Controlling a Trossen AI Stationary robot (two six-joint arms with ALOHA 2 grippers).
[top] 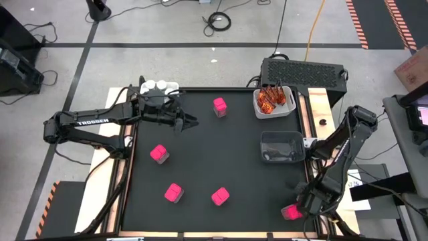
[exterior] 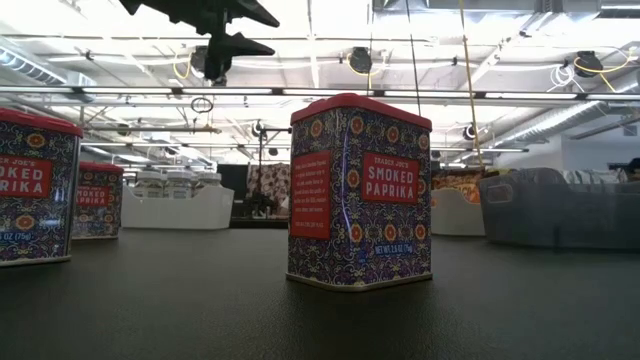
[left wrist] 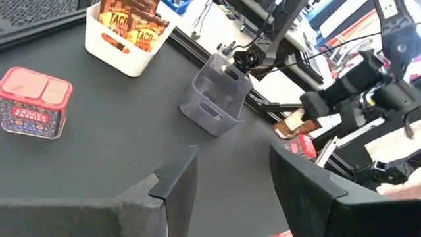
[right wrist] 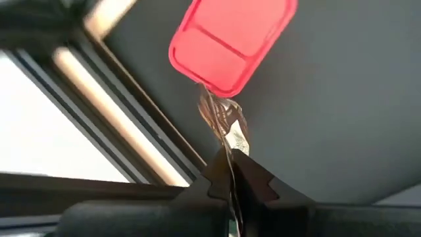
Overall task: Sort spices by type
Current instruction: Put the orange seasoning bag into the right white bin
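Several bright pink spice boxes stand on the black table; one (top: 220, 106) is at the far middle, one (top: 159, 153) at the left, one (top: 173, 193) near the front. Another pink box (right wrist: 230, 39) stands at the near right corner. Beside it my right gripper (right wrist: 230, 172) points down, shut on a crinkly orange-brown sachet (right wrist: 223, 128). My left gripper (left wrist: 233, 171) hovers open above the table's far left with nothing between its fingers. More sachets (top: 271, 100) stand in a white bin, and white-capped jars (top: 159, 86) sit at the far left corner. My right gripper pinches the sachet's top edge (right wrist: 228, 148) between its two shut fingers, coming from above and pointing down. The sachet shows edge-on and hangs below the fingers, right beside the pink box's lid. Whether its lower end rests on the table does not show.
A dark bin (top: 281, 148) stands at the right middle, with the white bin (top: 289, 107) behind it. A pink box (top: 220, 196) stands near the front middle. A tall paprika tin (exterior: 360, 190) fills the low view's centre. Wooden rails edge the table.
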